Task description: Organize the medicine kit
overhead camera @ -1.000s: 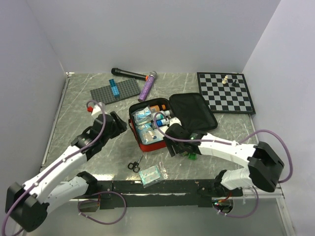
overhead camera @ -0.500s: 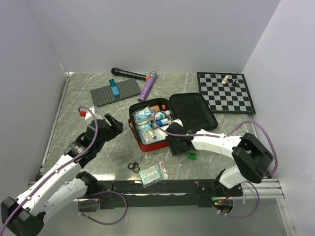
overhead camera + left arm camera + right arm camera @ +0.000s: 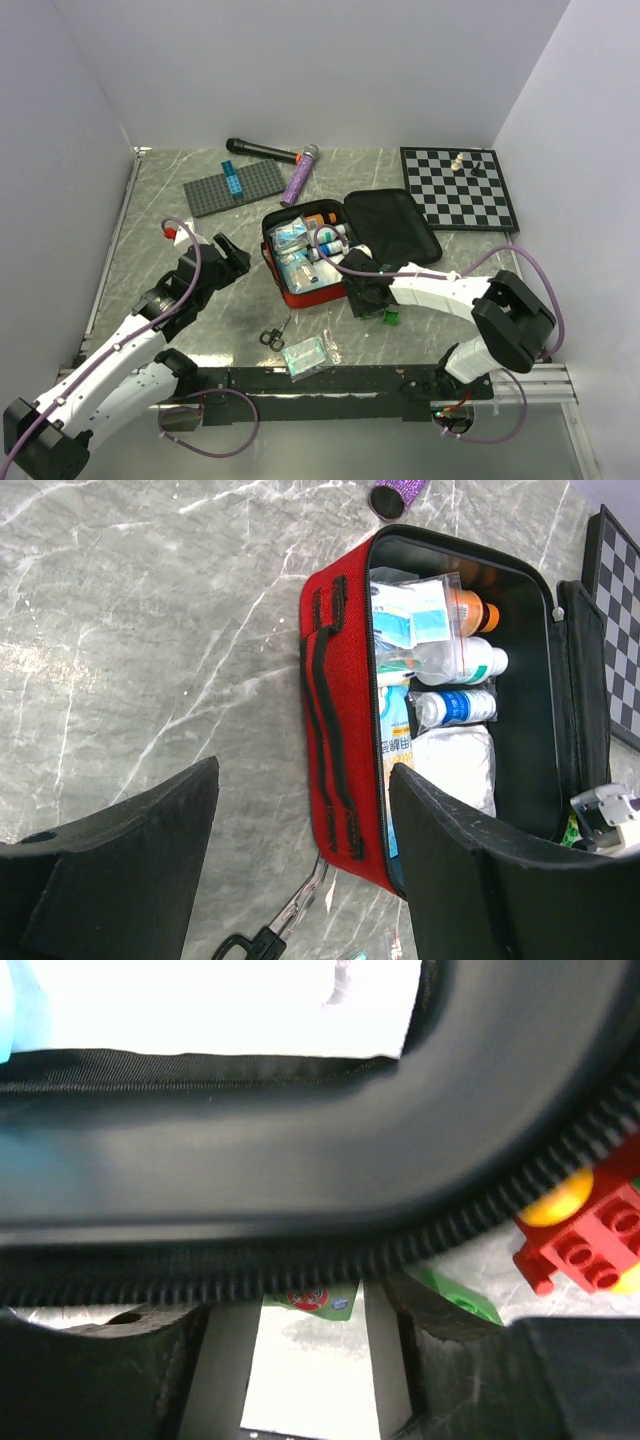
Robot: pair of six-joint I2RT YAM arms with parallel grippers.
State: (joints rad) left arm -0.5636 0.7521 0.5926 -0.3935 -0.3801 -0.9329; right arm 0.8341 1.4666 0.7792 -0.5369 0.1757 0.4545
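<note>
The medicine kit [image 3: 292, 283] lies open mid-table, a red case with black lining, its lid [image 3: 395, 225] flopped to the right. Inside I see bottles [image 3: 460, 705], a zip bag [image 3: 415, 615] and white gauze [image 3: 455, 765]. My left gripper [image 3: 225, 258] hangs open left of the kit, its red side wall [image 3: 335, 710] ahead of the fingers. My right gripper [image 3: 365, 292] is low at the kit's near right corner. Its fingers [image 3: 150, 1360] stand apart under the black zip rim [image 3: 300, 1260], with a green packet [image 3: 310, 1298] between their tips. The packet peeks from under that rim.
Scissors [image 3: 272, 335] and a clear packet [image 3: 305, 355] lie near the front edge. A green brick [image 3: 392, 317] and a red brick [image 3: 585, 1235] sit by the right gripper. At the back are a grey baseplate [image 3: 235, 185], a microphone [image 3: 262, 150], a purple tube [image 3: 299, 177] and a chessboard [image 3: 460, 187].
The right gripper has dropped against the kit's near right corner and its jaws have narrowed. The left arm shifted slightly to the left, then held still.
</note>
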